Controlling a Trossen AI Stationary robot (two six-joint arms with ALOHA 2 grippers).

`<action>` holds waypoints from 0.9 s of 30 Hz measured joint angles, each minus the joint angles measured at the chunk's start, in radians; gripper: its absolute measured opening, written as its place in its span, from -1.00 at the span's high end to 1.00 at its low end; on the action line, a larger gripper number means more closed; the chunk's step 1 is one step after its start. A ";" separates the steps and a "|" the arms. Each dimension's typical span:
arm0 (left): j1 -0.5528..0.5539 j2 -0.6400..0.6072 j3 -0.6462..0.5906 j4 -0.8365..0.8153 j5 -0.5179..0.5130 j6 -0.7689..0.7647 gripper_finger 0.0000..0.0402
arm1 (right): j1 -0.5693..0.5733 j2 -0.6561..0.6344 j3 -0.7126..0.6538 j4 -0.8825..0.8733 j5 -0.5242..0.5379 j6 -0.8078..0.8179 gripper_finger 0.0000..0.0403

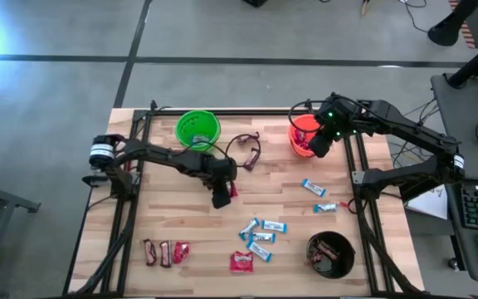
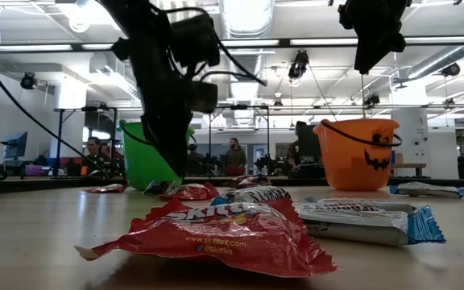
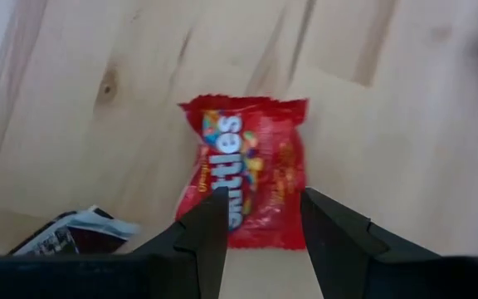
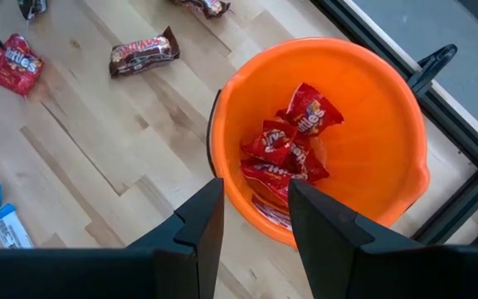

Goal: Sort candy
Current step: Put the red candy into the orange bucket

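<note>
A red Skittles packet (image 3: 247, 166) lies flat on the wooden table (image 3: 388, 124). My left gripper (image 3: 264, 212) hangs open just over the packet's near end, pointing steeply down, one finger to each side. From above, this gripper (image 1: 221, 198) is at mid-table with the packet (image 1: 234, 190) beside it. My right gripper (image 4: 256, 199) waits open above the orange bucket (image 4: 372, 100), which holds several red packets (image 4: 293, 145). More candy lies on the table: light-blue bars (image 1: 260, 237), dark bars (image 1: 156, 252) and another red packet (image 1: 241, 262).
A green bucket (image 1: 197, 130) stands at the far side, left of the orange bucket (image 1: 299, 137). A black bucket (image 1: 330, 254) sits near the front right corner. Two dark bars lie between the far buckets. A dark wrapper (image 3: 69, 232) lies close beside the left gripper.
</note>
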 joint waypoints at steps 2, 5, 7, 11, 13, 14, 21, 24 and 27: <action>0.007 0.015 0.000 0.001 0.000 0.000 0.34 | 0.000 0.000 0.000 0.000 0.000 0.001 0.37; 0.016 0.028 0.000 0.007 0.015 0.001 0.34 | 0.000 0.000 0.000 0.000 -0.001 0.001 0.37; 0.021 0.038 0.000 0.007 0.019 0.003 0.34 | 0.000 0.000 0.000 0.000 -0.004 0.001 0.37; 0.031 0.055 0.000 0.012 0.020 0.003 0.34 | 0.000 0.000 0.000 0.000 -0.004 0.001 0.37; 0.034 0.068 0.001 0.015 0.021 0.002 0.34 | 0.000 0.000 0.000 0.000 -0.005 0.001 0.37; 0.035 0.075 0.001 0.017 0.021 0.000 0.34 | 0.000 0.000 0.000 0.000 -0.004 0.001 0.37; 0.036 0.101 0.005 0.025 0.022 -0.022 0.36 | 0.000 0.000 0.000 0.000 -0.005 -0.001 0.37; 0.040 0.101 0.004 0.025 0.022 -0.028 0.46 | 0.000 0.000 0.000 0.000 -0.005 0.000 0.37; 0.042 0.100 0.003 0.023 0.023 -0.031 0.63 | 0.000 0.000 0.000 0.000 -0.005 0.000 0.37</action>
